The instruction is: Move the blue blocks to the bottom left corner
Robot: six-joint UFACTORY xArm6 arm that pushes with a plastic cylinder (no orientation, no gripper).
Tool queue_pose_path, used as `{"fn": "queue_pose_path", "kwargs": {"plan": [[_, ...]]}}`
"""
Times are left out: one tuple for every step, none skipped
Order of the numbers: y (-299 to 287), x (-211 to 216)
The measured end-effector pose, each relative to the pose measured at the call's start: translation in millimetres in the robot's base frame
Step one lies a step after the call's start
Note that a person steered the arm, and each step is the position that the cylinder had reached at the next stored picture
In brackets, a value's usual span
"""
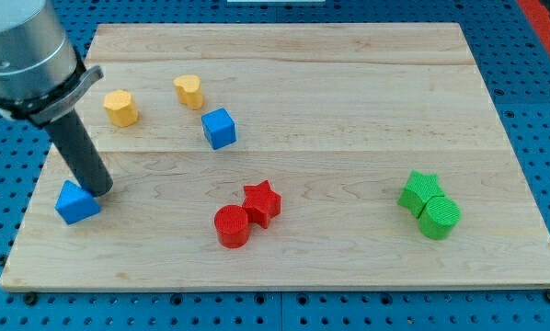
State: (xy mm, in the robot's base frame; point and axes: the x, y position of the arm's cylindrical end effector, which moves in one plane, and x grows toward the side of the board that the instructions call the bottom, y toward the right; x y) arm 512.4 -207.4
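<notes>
My tip (98,192) has no fingers to open; it touches one blue block (76,202). The blue cube (219,128) sits left of centre, so a crooked push might miss it.

The arm's grey housing (22,55) runs off the frame at about 10 o'clock, the rod covers the upper right corner of the blue block (76,202) so where my tip (98,193) touches it isn't clear, and the green star (419,191) sits partly behind the green cylinder (439,217).
</notes>
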Motion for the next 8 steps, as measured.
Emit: {"fn": "queue_pose_path", "kwargs": {"plan": [[25, 1], [109, -47], [198, -69], [229, -72], [269, -102], [271, -133], [230, -137], [189, -108]]}}
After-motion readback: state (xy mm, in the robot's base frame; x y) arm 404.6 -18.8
